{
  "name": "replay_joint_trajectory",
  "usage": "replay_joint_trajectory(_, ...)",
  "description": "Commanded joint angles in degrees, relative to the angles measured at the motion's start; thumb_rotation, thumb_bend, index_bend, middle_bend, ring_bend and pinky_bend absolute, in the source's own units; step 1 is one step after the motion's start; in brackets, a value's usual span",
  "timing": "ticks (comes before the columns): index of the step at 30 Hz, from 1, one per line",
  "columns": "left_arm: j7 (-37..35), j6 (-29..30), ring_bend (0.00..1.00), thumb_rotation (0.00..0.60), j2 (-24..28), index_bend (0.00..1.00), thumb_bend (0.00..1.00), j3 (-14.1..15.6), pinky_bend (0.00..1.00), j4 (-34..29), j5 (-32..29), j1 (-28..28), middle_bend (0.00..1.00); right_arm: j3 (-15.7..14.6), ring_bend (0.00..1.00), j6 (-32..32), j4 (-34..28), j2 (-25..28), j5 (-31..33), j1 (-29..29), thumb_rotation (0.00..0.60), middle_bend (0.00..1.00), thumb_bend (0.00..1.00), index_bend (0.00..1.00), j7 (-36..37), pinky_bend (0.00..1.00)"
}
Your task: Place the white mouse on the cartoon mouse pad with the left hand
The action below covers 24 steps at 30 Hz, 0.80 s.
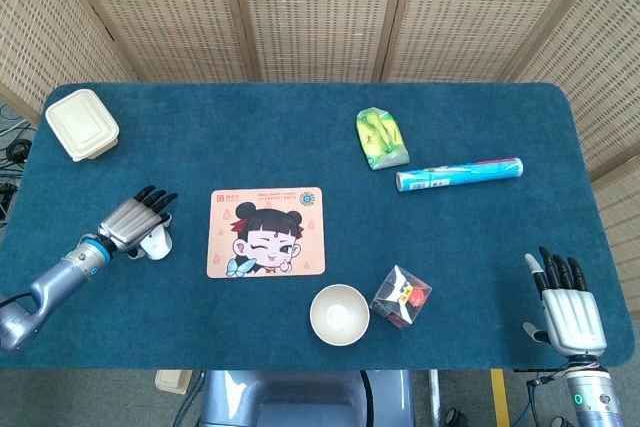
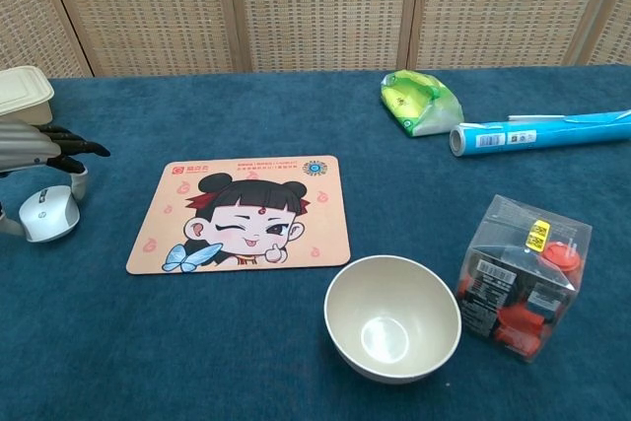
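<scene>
The white mouse [image 1: 156, 242] [image 2: 49, 214] lies at the table's left, a short way left of the cartoon mouse pad [image 1: 266, 231] [image 2: 242, 212]. My left hand [image 1: 130, 219] [image 2: 39, 145] sits over the mouse with its dark fingers stretched out above it. The thumb is at one side of the mouse and a finger at the other, closing on it. Much of the mouse shows beside the hand in the head view. The pad lies flat with nothing on it. My right hand [image 1: 565, 307] rests open at the table's front right corner, holding nothing.
A cream lidded box [image 1: 82, 124] stands at the back left. In front of the pad are a cream bowl [image 1: 340, 314] and a clear packet [image 1: 402, 297]. A green bag [image 1: 381, 139] and a blue tube [image 1: 459, 175] lie at the back right.
</scene>
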Motion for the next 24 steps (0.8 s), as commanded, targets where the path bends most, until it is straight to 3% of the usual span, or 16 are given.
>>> replay_joint_trajectory(1, 0.4, 0.3, 0.0, 0.6, 0.3, 0.54, 0.31, -0.4, 0.0, -0.6, -0.1, -0.3, 0.0, 0.0, 0.0, -0.1, 0.0, 0.0, 0.1, 0.0, 0.6, 0.0, 0.1, 0.0, 0.0, 0.0)
replay_joint_trajectory(14, 3.3, 2.9, 0.0, 0.6, 1.1, 0.54, 0.31, -2.9, 0.0, -5.1, 0.8, -2.8, 0.0, 0.1, 0.0, -0.2, 0.0, 0.2, 0.2, 0.0, 0.6, 0.0, 0.1, 0.0, 0.5, 0.0)
replay_joint_trajectory(24, 9.3, 1.2, 0.0, 0.6, -3.6, 0.55, 0.31, -5.7, 0.0, -5.4, 2.1, -8.2, 0.0, 0.6, 0.0, -1.1, 0.6, 0.5, 1.7, 0.2, 0.6, 0.0, 0.1, 0.0, 2.1, 0.0)
